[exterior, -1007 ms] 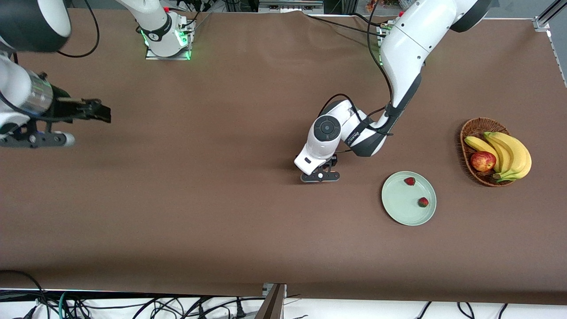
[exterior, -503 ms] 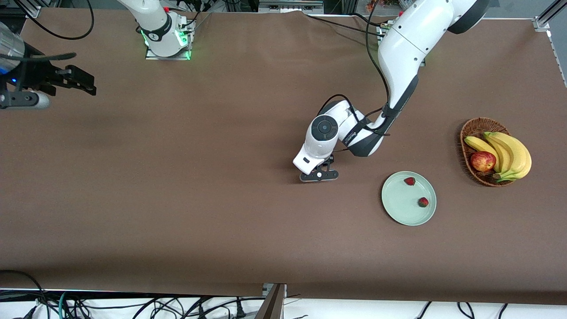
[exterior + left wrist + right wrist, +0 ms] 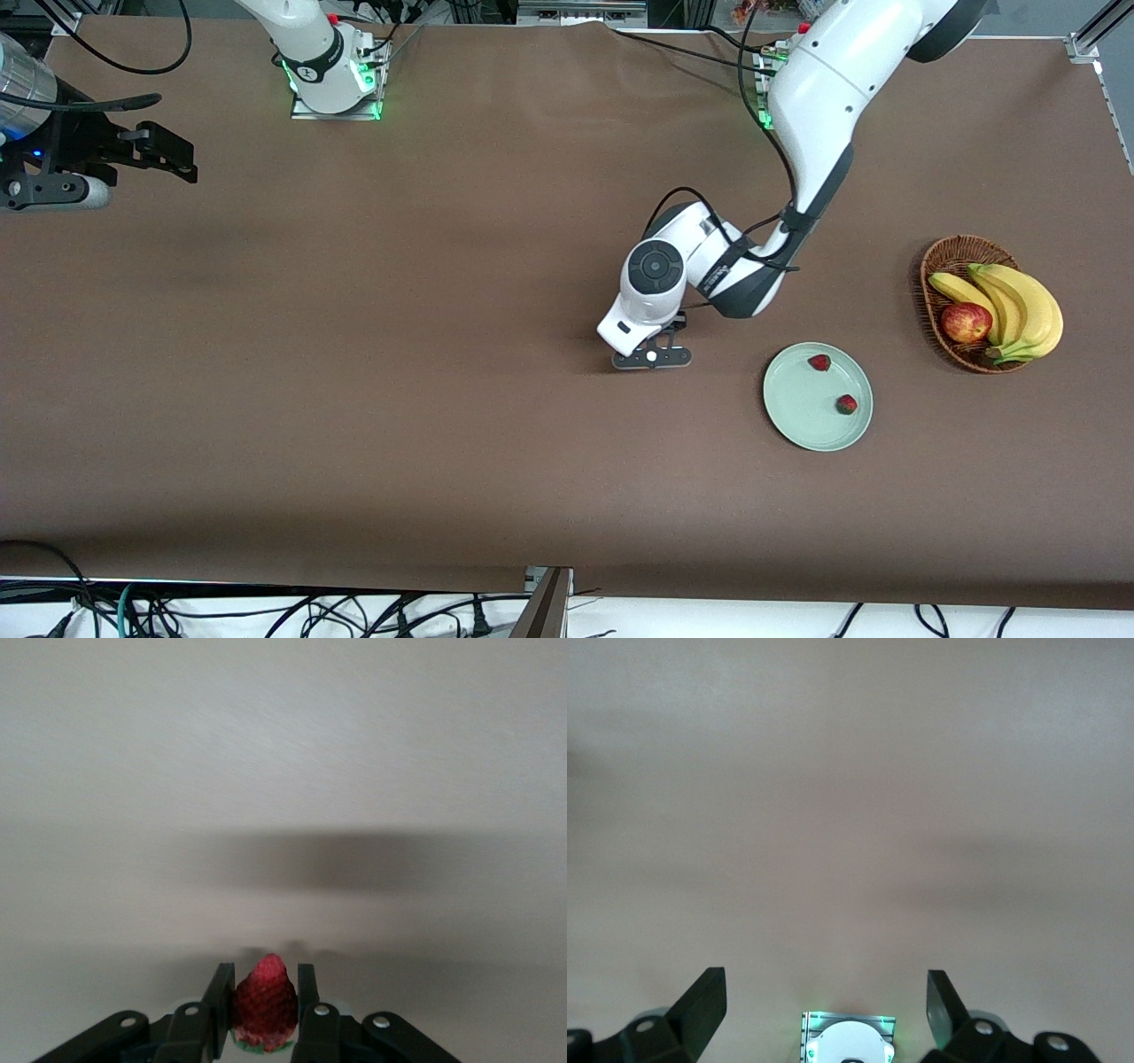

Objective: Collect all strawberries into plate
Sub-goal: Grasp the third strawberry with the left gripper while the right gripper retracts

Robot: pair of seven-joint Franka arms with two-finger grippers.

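Third strawberry [image 3: 264, 1008] pinched in left hand [image 3: 652, 358], plate [image 3: 802, 413] lying toward the left arm's end of the counter [image 3: 354, 399].

Two strawberries [image 3: 819, 362] [image 3: 847, 405] already on plate, one held: three in all. Right hand [image 3: 824, 1001] spread wide, empty, waiting at the right arm's end.

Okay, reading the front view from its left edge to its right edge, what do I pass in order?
right gripper → left gripper, shut on a strawberry → plate holding two strawberries → basket of fruit.
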